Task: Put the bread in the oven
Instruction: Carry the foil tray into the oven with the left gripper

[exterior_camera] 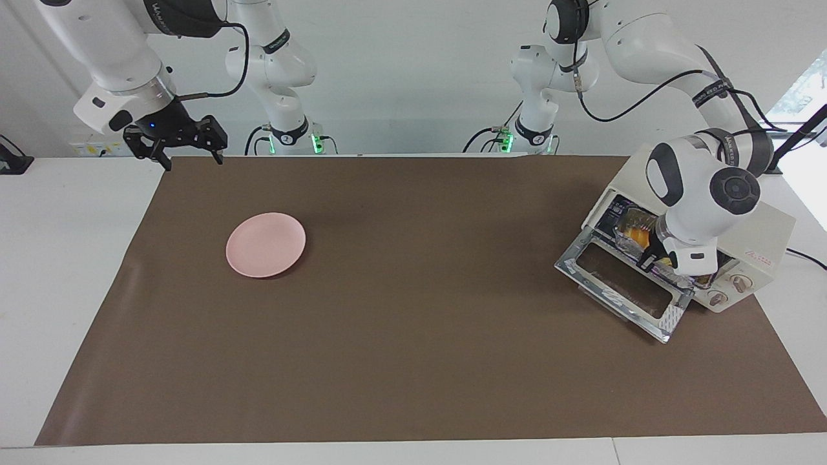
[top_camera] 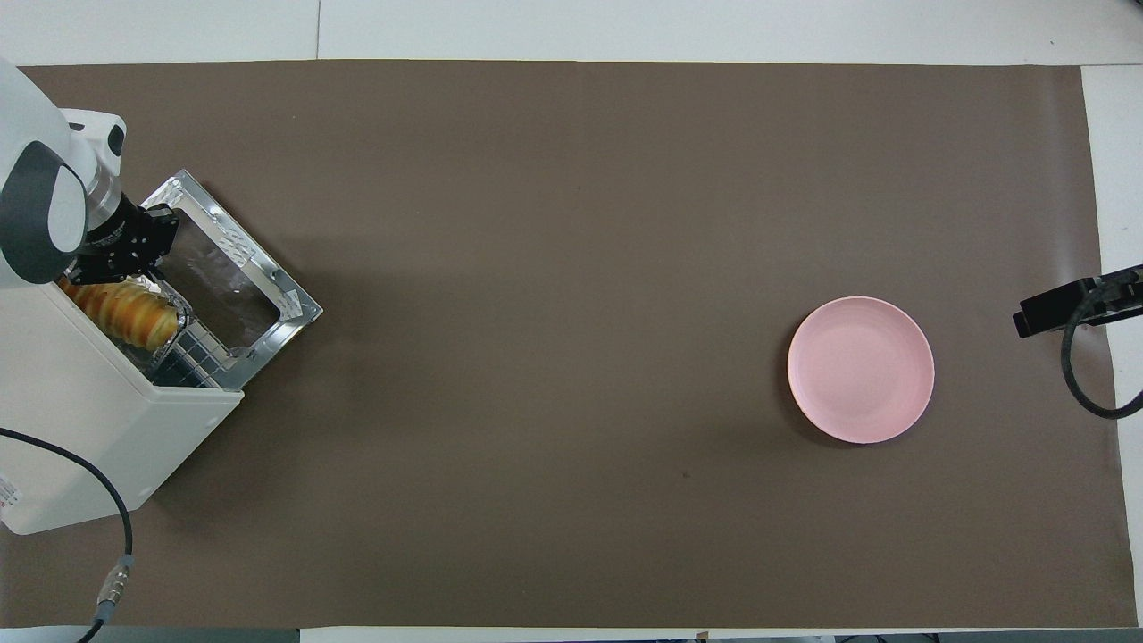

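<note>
Pink plate on brown mat.

bread in oven, left arm's end; plate toward right arm's.

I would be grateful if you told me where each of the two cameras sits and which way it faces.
Facing view: high across the table, looking toward the robots; both arms show in part, the right gripper waiting open over the table's edge, the left gripper shut at the oven mouth by the bread.
Overhead view: above the robots' end, looking steeply down; only the left arm's wrist and the right gripper's tip show.
Shared: oven, bread in its foil tray, pink plate, brown mat, turned half a turn.
</note>
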Robot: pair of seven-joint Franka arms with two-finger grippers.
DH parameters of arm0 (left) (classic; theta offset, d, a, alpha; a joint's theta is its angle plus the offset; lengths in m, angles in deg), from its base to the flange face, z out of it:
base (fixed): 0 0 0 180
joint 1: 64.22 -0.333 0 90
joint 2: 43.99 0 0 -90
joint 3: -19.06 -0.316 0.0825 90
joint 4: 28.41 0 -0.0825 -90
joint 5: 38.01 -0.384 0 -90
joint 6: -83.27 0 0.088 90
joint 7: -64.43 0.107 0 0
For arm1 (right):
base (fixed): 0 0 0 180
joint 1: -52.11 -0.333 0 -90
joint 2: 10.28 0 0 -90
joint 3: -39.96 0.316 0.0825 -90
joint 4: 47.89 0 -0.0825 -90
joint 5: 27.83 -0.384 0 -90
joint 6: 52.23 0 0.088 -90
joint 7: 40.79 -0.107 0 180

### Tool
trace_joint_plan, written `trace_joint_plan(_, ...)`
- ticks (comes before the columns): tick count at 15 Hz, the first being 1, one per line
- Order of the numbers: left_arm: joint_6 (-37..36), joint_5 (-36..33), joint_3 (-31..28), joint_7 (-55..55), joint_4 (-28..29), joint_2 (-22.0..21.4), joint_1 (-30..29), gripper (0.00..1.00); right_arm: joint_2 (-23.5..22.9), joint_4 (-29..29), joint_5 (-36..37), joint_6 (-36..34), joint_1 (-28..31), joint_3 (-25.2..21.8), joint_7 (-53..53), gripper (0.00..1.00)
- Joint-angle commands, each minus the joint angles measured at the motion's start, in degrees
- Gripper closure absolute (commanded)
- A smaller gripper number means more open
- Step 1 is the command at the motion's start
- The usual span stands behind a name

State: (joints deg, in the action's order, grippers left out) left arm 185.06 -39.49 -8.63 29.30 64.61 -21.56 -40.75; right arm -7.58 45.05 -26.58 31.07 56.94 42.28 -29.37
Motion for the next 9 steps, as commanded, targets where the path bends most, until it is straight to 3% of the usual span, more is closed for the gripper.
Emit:
trace_joint_plan(1,1.04,-1.68,0.09,-1.16,2.69,-2.39,1.14,1.0,1.08,1.19,0.42,0.28,0.44,0.32,0.61,0.0)
trace_joint_plan(4,1.22,-1.85,0.09,-1.26,4.8,-3.45,1.84,1.0,1.08,1.19,0.42,0.28,0.44,0.32,0.61,0.0)
trace_joint_plan(5,1.48,-1.94,0.09,-1.08,4.8,-3.53,1.84,0.89,1.08,1.19,0.42,0.28,0.44,0.32,0.61,0.0)
trace_joint_plan(6,1.57,-1.94,0.09,-0.82,4.8,-3.54,1.84,0.65,1.08,1.19,0.42,0.28,0.44,0.32,0.61,0.0)
trace_joint_plan(7,1.57,-2.03,0.09,-0.73,4.8,-3.54,1.76,0.27,1.08,1.19,0.42,0.28,0.44,0.32,0.61,0.0)
trace_joint_plan(8,1.65,-2.03,0.09,-0.64,4.63,-3.54,1.67,0.0,1.08,1.19,0.42,0.28,0.44,0.32,0.61,0.0)
trace_joint_plan(9,2.18,-2.03,0.09,-0.55,4.19,-3.36,1.41,0.0,1.08,1.19,0.42,0.28,0.44,0.32,0.61,0.0)
